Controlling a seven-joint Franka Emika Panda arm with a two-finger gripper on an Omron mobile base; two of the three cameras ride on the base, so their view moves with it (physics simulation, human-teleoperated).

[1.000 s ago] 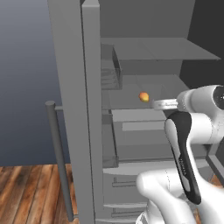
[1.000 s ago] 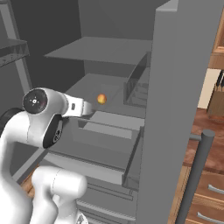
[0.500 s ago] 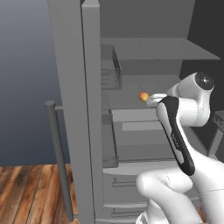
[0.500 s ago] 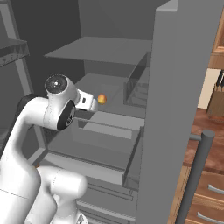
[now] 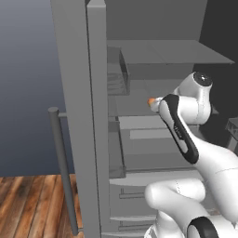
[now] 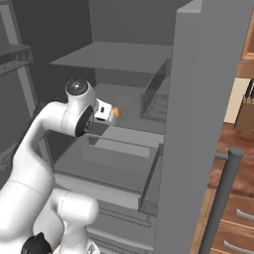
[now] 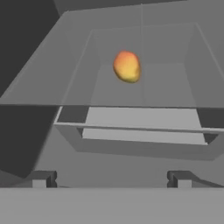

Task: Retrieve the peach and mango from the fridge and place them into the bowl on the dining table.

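The fridge (image 5: 88, 116) stands open, its shelves ahead of the jaws. The gripper (image 7: 109, 179) is spread fully wide, holding nothing. The mango (image 7: 127, 66) lies on a shelf, ahead between the fingertips, apart.

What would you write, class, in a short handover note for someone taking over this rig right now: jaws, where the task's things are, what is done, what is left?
Gripper: jaws open, nothing held, aimed into the fridge at the mango.
Mango: yellow-orange with a red blush, resting on a fridge shelf, ahead of the fingertips and not touched.
Fridge: door open, shelves and a pulled-out drawer exposed below the mango's shelf.
Done: fridge opened, arm lined up on the mango.
Left: grasp the mango, carry it to the bowl on the dining table, then find and fetch the peach likewise.
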